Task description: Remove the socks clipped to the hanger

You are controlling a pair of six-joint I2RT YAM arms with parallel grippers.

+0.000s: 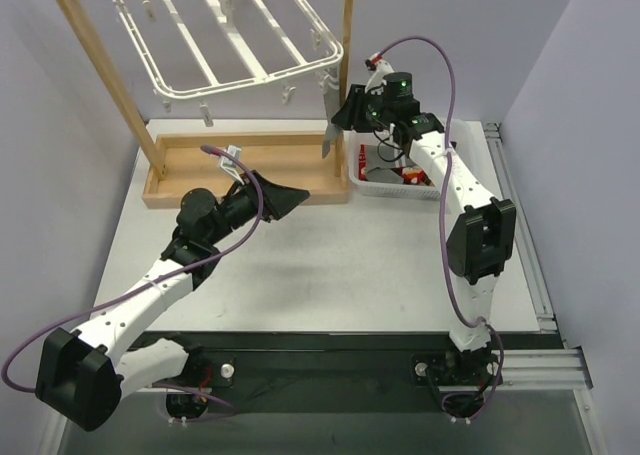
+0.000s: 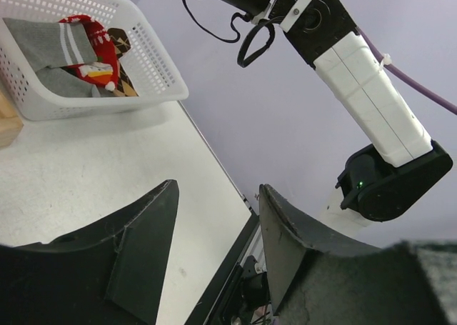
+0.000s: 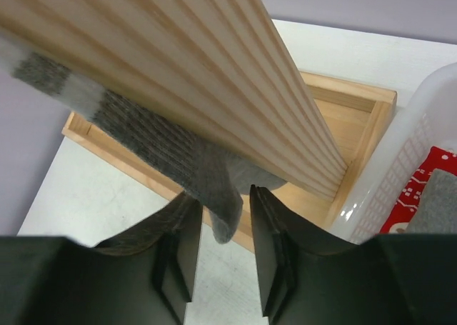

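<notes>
In front of the wooden rack (image 1: 108,85), well above the tabletop (image 1: 330,265), the left claw (image 1: 285,197) hangs with its fingers apart and nothing between them. It looks ready to help the other arm. The white hanger (image 1: 243,45) hooks over the rack's top bar, so its clips dangle free, and nearly all of them show bare. Only one grey sock (image 3: 171,150) is clipped on. It hangs at the hanger's front right corner, right against the rack's right post. The right claw (image 3: 223,200) is raised beside that post, with its fingers close on either side of the sock's toe. I cannot tell whether they pinch the cloth yet or only bracket it. Taking the loose toe makes sense, since a downward tug should pull the cuff out of its clip. Just right of the rack stands a white basket (image 1: 375,187). It holds the freed socks (image 2: 93,43), red, grey and patterned.
</notes>
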